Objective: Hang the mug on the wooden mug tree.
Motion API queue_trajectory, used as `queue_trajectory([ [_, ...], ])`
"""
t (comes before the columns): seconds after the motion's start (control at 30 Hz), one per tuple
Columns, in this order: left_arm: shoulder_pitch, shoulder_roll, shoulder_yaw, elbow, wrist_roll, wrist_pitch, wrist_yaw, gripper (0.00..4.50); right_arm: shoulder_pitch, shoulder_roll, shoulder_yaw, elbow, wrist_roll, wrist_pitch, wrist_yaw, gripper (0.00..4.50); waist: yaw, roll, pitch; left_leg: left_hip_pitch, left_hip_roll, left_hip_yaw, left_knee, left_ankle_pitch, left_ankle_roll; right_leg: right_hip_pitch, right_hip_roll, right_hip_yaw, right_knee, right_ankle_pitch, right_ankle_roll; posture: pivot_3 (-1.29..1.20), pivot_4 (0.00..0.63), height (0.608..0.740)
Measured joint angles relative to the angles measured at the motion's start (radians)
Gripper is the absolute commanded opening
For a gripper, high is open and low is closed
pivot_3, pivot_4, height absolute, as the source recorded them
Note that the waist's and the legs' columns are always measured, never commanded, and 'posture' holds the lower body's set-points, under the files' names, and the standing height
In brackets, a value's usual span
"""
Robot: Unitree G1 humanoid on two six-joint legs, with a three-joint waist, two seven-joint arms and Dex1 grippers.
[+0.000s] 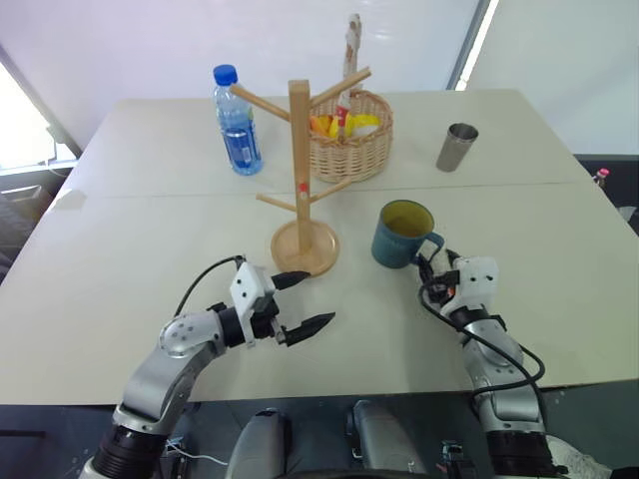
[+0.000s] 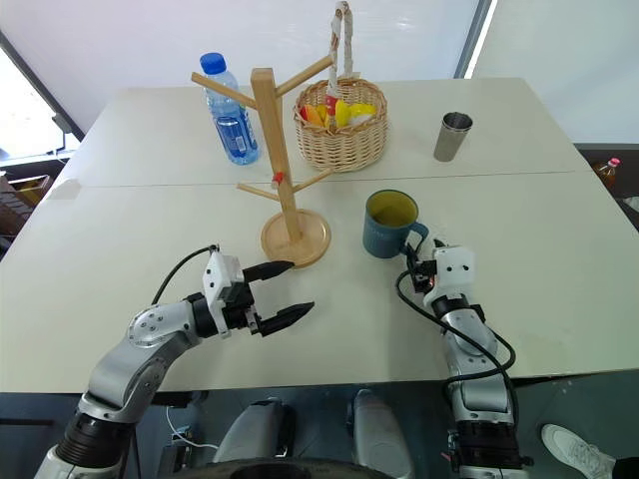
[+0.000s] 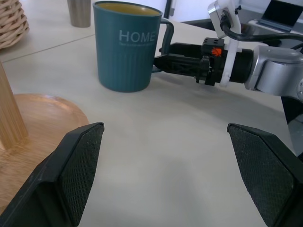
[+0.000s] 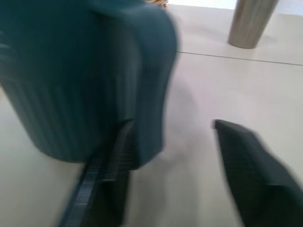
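Two grippers hover low over the pale tabletop (image 1: 120, 249) in the lower part of the frame. Lower left, the left gripper (image 1: 307, 300) has its two black fingers spread wide with nothing between them, pointing toward the centre. Lower right, the right gripper (image 1: 436, 261) reaches the handle of the mug (image 1: 400, 235): one finger lies inside the handle loop, the other stands outside it with a gap, so the fingers are partly closed around the handle but not clamped on it. That teal mug with its yellow inside stands upright right of centre, handle turned toward the right gripper. Just left of it, at centre, stands the wooden mug tree (image 1: 300, 170). Farther back sit a water bottle (image 1: 237, 122), a wicker basket (image 1: 351, 140) and a steel tumbler (image 1: 456, 147).
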Motion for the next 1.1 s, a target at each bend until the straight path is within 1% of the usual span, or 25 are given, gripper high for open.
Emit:
queue_trajectory([
  [0.03,0.001,0.001,0.000,0.000,0.000,-0.001,0.000,4.50,0.000,0.001,0.003,0.000,0.007,0.000,0.008,0.41,0.000,0.000,0.000,0.000,0.000,0.000,0.000,0.000,0.000,0.000,0.000,0.000,0.000,0.000,0.000,0.00,0.150,0.740],
  [0.07,0.003,0.002,0.000,0.000,0.000,-0.003,0.000,4.50,-0.003,0.004,0.004,0.000,0.011,0.000,0.008,0.03,0.000,0.000,0.000,0.000,0.000,0.000,0.000,0.000,0.000,0.000,0.000,0.000,0.000,0.000,0.000,0.00,0.150,0.740],
  [0.23,0.007,0.017,0.009,0.008,0.008,-0.017,0.001,4.50,0.002,-0.006,0.026,-0.006,0.001,-0.004,0.033,0.03,0.000,0.000,0.000,0.000,0.000,0.000,0.000,0.000,0.000,0.000,0.000,0.000,0.000,0.000,0.000,0.00,0.150,0.740],
  [0.3,0.010,0.023,0.018,0.018,0.017,-0.026,0.003,4.50,0.005,-0.034,0.046,-0.023,-0.029,-0.004,0.044,0.03,0.000,0.000,0.000,0.000,0.000,0.000,0.000,0.000,0.000,0.000,0.000,0.000,0.000,0.000,0.000,0.00,0.150,0.740],
  [0.4,0.022,0.024,0.055,0.039,0.017,-0.044,0.013,4.50,0.000,-0.156,0.108,-0.105,-0.140,-0.006,0.090,0.03,-0.001,0.000,0.000,0.000,0.000,0.000,0.000,0.000,0.000,0.000,0.000,0.000,0.000,0.000,0.000,0.00,0.150,0.740],
  [0.47,0.024,0.023,0.104,0.058,0.018,-0.084,0.029,4.50,-0.030,-0.254,0.153,-0.182,-0.222,-0.007,0.146,0.03,-0.003,0.000,0.000,0.000,0.000,0.000,0.000,0.000,0.000,-0.001,0.000,0.000,0.000,0.000,0.000,0.00,0.150,0.740],
  [0.57,0.011,0.021,0.181,0.098,0.012,-0.137,0.040,4.50,-0.103,-0.332,0.211,-0.294,-0.284,0.009,0.234,0.03,0.000,0.000,0.000,0.000,0.000,-0.001,0.000,0.000,0.000,0.000,0.001,-0.001,0.000,0.000,0.000,0.00,0.150,0.740],
  [0.63,-0.001,0.034,0.206,0.122,0.000,-0.144,0.033,4.50,-0.158,-0.354,0.243,-0.369,-0.298,0.048,0.286,0.03,0.000,0.000,0.000,0.000,0.000,-0.001,0.001,0.000,0.000,0.000,0.001,-0.001,0.000,0.000,0.000,0.00,0.150,0.740],
  [0.7,-0.008,0.052,0.225,0.144,-0.003,-0.152,0.019,4.50,-0.235,-0.335,0.279,-0.443,-0.297,0.145,0.322,0.03,0.000,-0.001,0.001,0.000,0.000,-0.001,0.001,0.000,0.000,0.000,0.001,-0.001,0.000,0.000,0.000,0.00,0.150,0.740],
  [0.73,-0.014,0.060,0.226,0.156,-0.003,-0.155,0.014,4.50,-0.273,-0.314,0.292,-0.478,-0.294,0.196,0.332,0.03,-0.001,-0.001,0.001,0.000,0.000,-0.001,0.001,0.000,0.000,0.000,0.001,-0.001,0.000,0.000,0.000,0.00,0.150,0.740],
  [0.77,-0.015,0.063,0.235,0.167,-0.003,-0.161,0.005,4.50,-0.328,-0.279,0.314,-0.533,-0.287,0.286,0.342,0.03,-0.001,-0.001,0.001,0.000,0.000,-0.001,0.001,0.000,0.000,-0.001,0.001,-0.001,0.000,0.000,0.000,0.00,0.150,0.740],
  [0.8,-0.016,0.066,0.241,0.174,-0.004,-0.168,0.000,4.50,-0.371,-0.252,0.332,-0.580,-0.287,0.358,0.343,0.03,0.000,-0.001,0.001,-0.001,0.000,-0.002,0.001,0.000,0.000,-0.001,0.001,-0.001,0.000,0.000,0.000,0.00,0.150,0.740],
  [0.9,-0.016,0.072,0.260,0.197,-0.004,-0.178,-0.003,4.50,-0.461,-0.218,0.387,-0.646,-0.329,0.537,0.341,0.03,0.005,-0.001,0.000,-0.002,-0.001,-0.002,0.001,0.000,0.000,-0.001,-0.001,-0.002,-0.001,0.000,0.000,0.00,0.150,0.740],
  [1.03,-0.018,0.078,0.272,0.220,-0.005,-0.190,-0.015,4.50,-0.517,-0.205,0.404,-0.666,-0.335,0.686,0.350,0.03,0.002,-0.002,0.000,-0.002,-0.002,-0.002,0.001,0.000,0.000,-0.001,-0.004,-0.002,-0.001,0.000,0.000,0.00,0.150,0.740],
  [1.1,-0.025,0.078,0.276,0.228,-0.005,-0.193,-0.021,4.50,-0.533,-0.202,0.406,-0.674,-0.328,0.727,0.359,0.03,0.002,-0.002,0.000,-0.002,-0.002,-0.002,0.000,0.000,0.000,-0.002,-0.003,-0.002,-0.001,0.000,0.000,0.00,0.150,0.740],
])
